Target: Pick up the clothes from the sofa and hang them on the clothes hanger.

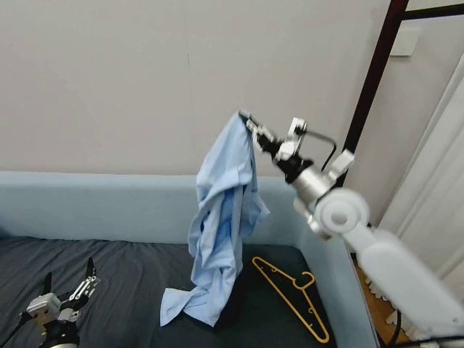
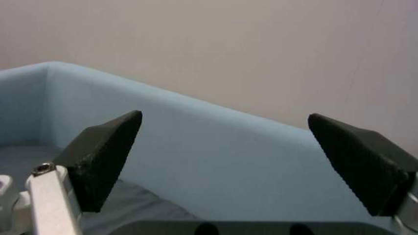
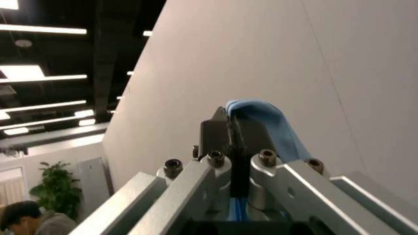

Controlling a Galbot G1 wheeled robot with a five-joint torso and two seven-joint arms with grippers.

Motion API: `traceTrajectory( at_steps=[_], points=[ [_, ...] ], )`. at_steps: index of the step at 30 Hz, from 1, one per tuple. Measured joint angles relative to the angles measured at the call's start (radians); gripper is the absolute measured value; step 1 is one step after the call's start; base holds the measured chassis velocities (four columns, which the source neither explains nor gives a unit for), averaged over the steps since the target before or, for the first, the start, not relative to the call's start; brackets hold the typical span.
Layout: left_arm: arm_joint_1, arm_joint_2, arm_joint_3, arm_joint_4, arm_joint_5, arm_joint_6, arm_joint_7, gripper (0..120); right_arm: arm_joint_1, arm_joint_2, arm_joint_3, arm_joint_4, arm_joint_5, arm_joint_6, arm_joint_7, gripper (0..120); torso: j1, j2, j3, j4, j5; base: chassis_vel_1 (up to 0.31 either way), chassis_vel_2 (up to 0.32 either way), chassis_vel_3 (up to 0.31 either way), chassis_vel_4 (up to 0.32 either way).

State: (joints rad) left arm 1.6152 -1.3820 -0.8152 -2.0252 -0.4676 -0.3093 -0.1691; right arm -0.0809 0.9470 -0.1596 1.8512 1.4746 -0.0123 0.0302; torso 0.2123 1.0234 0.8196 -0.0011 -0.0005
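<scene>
A light blue shirt [image 1: 224, 225] hangs from my right gripper [image 1: 249, 125], which is shut on its top edge high above the sofa. The shirt's lower hem still touches the dark seat. In the right wrist view the fingers [image 3: 219, 129] pinch a fold of the blue shirt [image 3: 265, 115]. A yellow clothes hanger [image 1: 291, 295] lies flat on the seat, just right of the hanging shirt. My left gripper [image 1: 70, 284] sits low at the near left over the seat, open, with nothing between its black pads [image 2: 104, 156].
The sofa has a dark seat cushion [image 1: 123, 290] and a pale blue back [image 1: 101, 206] and right arm [image 1: 330, 275]. A black rack pole [image 1: 373, 80] rises at the right by a white curtain [image 1: 435, 181]. A plain wall stands behind.
</scene>
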Motion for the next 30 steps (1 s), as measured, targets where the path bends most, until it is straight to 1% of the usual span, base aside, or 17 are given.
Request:
traceTrajectory(
  at_steps=[3, 5, 7, 10, 11, 15, 18, 24, 27, 30],
  points=[
    [0.002, -0.003, 0.001, -0.005, 0.000, -0.001, 0.000, 100, 0.155, 0.008, -0.044, -0.058, 0.013, -0.006, 0.045, 0, 0.000, 0.000, 0.000, -0.0002, 0.0001, 0.000, 0.000, 0.000, 0.000],
    [0.002, -0.005, 0.002, -0.005, 0.000, -0.002, -0.001, 100, 0.226, 0.020, -0.065, -0.098, 0.012, -0.010, 0.063, 0, 0.000, 0.000, 0.000, -0.0001, -0.0002, 0.000, 0.000, 0.000, 0.000],
    [0.001, -0.005, 0.003, -0.005, 0.000, -0.002, -0.001, 100, 0.249, 0.027, -0.072, -0.114, 0.008, -0.012, 0.067, 0, 0.000, 0.000, 0.000, -0.0001, -0.0003, 0.000, 0.000, 0.000, 0.000],
    [0.001, 0.000, 0.003, -0.005, 0.000, -0.003, -0.003, 100, 0.323, 0.052, -0.089, -0.185, -0.019, -0.021, 0.086, 0, 0.000, 0.000, 0.000, -0.0002, -0.0001, 0.000, 0.000, 0.000, 0.000],
    [0.001, 0.000, 0.003, -0.005, 0.000, -0.003, -0.003, 100, 0.323, 0.052, -0.089, -0.185, -0.019, -0.021, 0.086, 0, 0.000, 0.000, 0.000, -0.0002, -0.0001, 0.000, 0.000, 0.000, 0.000],
    [-0.004, 0.009, 0.001, 0.000, -0.002, -0.003, -0.009, 100, 0.396, 0.085, -0.095, -0.266, -0.041, -0.026, 0.097, 0, 0.000, 0.000, 0.000, -0.0002, -0.0002, 0.000, 0.000, 0.000, 0.000],
    [-0.006, 0.012, 0.003, 0.003, -0.003, -0.004, -0.010, 100, 0.421, 0.098, -0.095, -0.292, -0.049, -0.028, 0.100, 0, 0.000, 0.000, 0.000, 0.0000, -0.0003, 0.000, 0.000, 0.000, 0.000],
    [-0.012, 0.023, 0.008, 0.013, -0.004, -0.004, -0.013, 100, 0.457, 0.114, -0.079, -0.343, -0.134, -0.033, 0.067, 0, 0.000, 0.000, 0.000, -0.0003, -0.0001, 0.000, 0.000, 0.000, 0.000],
    [-0.014, 0.024, 0.010, 0.017, -0.004, -0.003, -0.014, 100, 0.442, 0.111, -0.082, -0.315, -0.148, -0.030, 0.069, 0, 0.000, 0.000, 0.000, -0.0004, 0.0000, 0.000, 0.000, 0.000, 0.000],
    [-0.015, 0.023, 0.012, 0.019, -0.004, -0.003, -0.014, 100, 0.349, 0.101, -0.105, -0.212, -0.159, -0.020, 0.112, 0, 0.000, 0.000, 0.000, 0.0000, -0.0003, 0.000, 0.000, 0.000, 0.000]
  ],
)
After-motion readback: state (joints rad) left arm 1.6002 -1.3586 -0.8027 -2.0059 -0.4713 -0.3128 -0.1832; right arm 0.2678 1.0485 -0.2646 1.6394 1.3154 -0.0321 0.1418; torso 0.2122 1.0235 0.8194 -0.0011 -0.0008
